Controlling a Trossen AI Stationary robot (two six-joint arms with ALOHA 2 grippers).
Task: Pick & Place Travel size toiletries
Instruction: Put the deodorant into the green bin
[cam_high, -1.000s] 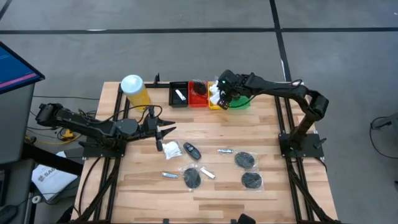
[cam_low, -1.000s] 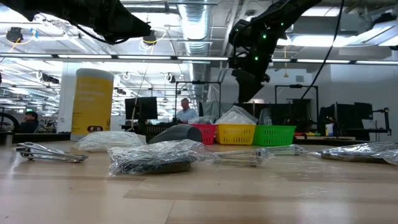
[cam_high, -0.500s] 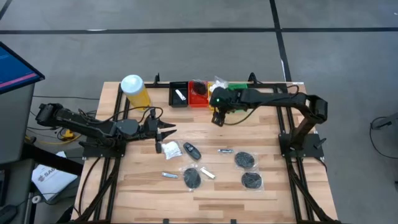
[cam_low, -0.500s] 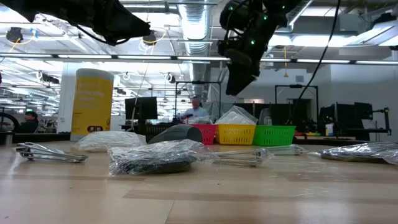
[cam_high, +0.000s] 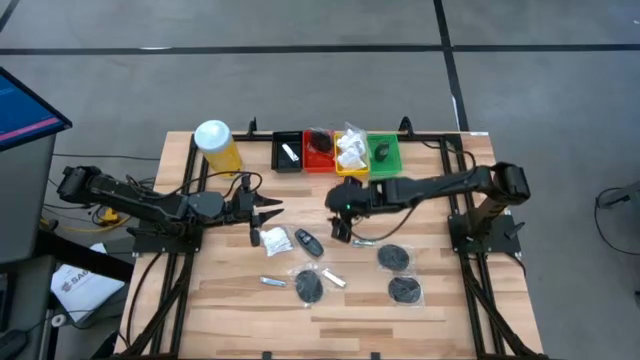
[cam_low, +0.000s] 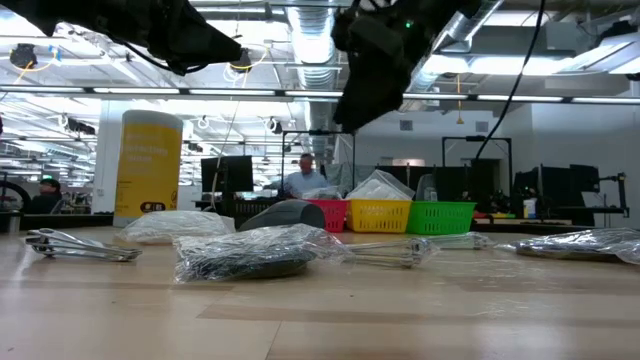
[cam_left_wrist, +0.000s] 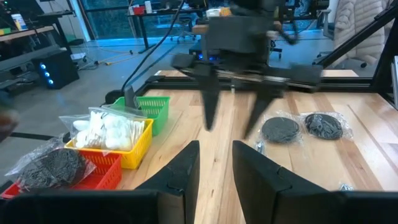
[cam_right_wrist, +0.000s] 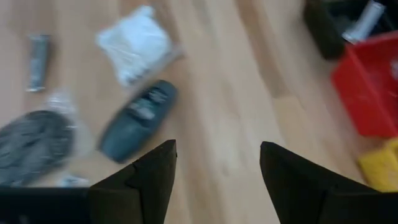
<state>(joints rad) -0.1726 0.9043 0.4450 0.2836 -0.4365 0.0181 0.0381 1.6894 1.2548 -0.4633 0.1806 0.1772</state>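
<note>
Right gripper, jaws wide and empty, has swung from the far trays toward the black oval case at table centre, beginning another pick.

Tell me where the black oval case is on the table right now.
In the high view the black oval case lies near the table's middle, just right of the white sachet, with the open right gripper hovering close on its other side.
</note>
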